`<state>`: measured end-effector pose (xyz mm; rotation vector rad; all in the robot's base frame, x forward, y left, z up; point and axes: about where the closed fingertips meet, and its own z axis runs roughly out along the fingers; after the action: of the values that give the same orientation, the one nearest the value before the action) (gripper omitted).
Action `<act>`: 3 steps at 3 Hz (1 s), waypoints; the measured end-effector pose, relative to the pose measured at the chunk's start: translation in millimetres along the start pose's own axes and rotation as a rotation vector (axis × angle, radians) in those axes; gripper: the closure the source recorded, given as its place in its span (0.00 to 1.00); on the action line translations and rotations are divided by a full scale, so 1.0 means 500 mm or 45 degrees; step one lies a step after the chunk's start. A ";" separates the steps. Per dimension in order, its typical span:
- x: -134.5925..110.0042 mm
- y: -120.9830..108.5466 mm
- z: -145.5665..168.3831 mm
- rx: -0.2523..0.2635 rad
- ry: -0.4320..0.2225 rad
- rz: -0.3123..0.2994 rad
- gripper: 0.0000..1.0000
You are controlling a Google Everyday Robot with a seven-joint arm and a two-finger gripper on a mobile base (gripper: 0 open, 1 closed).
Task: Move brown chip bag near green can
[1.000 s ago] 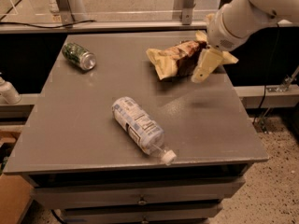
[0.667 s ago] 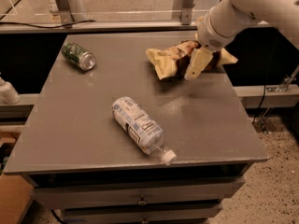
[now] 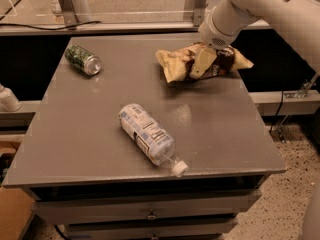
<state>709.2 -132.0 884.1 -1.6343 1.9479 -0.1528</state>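
Claw [image 3: 201, 65] shifted left, now touching brown chip bag [image 3: 174, 66] middle.

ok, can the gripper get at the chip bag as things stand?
Likely yes: the gripper sits right on the bag at the table's far edge; the can and bottle lie apart from it.

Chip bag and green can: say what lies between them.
Between bag and can, only bare table, seen in the camera view; the bottle lies further front, off that line. The gripper sits at the bag.
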 end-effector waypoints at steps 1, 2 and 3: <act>-0.010 -0.010 0.001 0.002 0.004 -0.018 0.42; -0.019 -0.009 -0.001 -0.004 0.014 -0.031 0.65; -0.045 0.003 -0.007 -0.013 0.002 -0.060 0.88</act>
<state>707.8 -111.6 894.2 -1.6883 1.9154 -0.1628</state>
